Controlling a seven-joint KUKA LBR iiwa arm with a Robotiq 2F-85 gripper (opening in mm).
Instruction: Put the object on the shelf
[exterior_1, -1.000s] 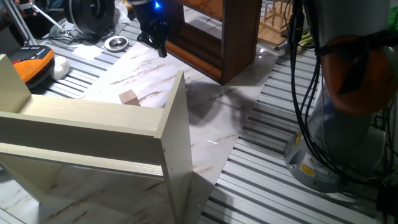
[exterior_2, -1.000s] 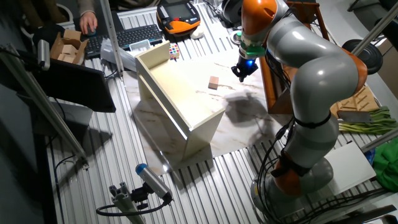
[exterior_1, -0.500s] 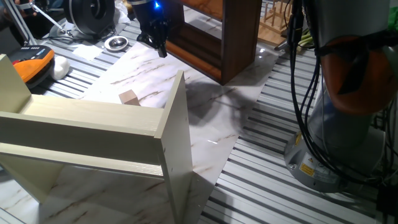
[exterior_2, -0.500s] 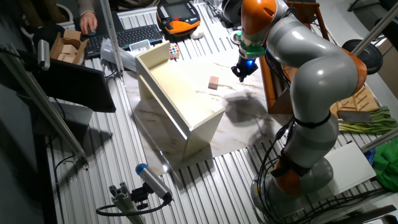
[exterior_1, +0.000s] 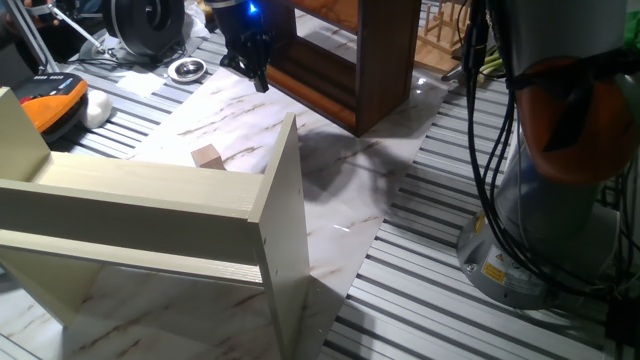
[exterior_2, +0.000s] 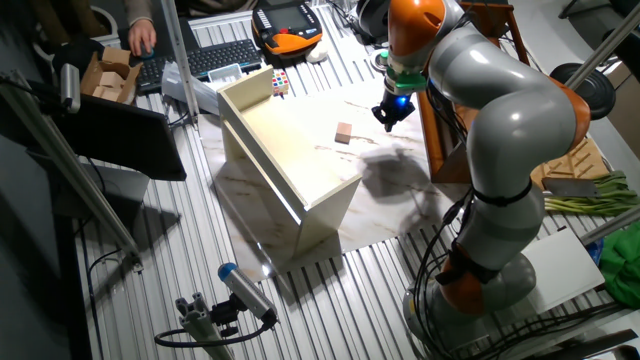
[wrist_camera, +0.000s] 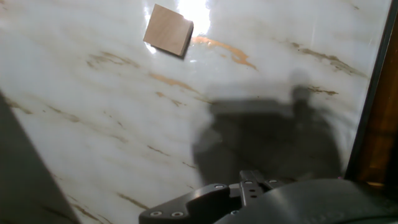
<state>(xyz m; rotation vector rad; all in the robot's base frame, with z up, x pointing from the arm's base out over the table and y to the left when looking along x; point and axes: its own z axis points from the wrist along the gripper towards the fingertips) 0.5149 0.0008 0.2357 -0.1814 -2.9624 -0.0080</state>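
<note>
We find no change from the earlier frames: arm, cube and shelves sit exactly as they did a second ago. Nearest us in one fixed view stands the pale cream shelf unit (exterior_1: 160, 205), and just behind its top board the wooden cube (exterior_1: 207, 156) rests flat on the marble tabletop (exterior_1: 330, 190). In the hand view the cube (wrist_camera: 168, 29) lies towards 11 o'clock, well apart from the hand. Farther back, the gripper (exterior_1: 256, 72) hangs above the marble, holding nothing; its fingers are together. At its 3 o'clock, farthest back, stands the dark brown shelf (exterior_1: 350, 60).
</note>
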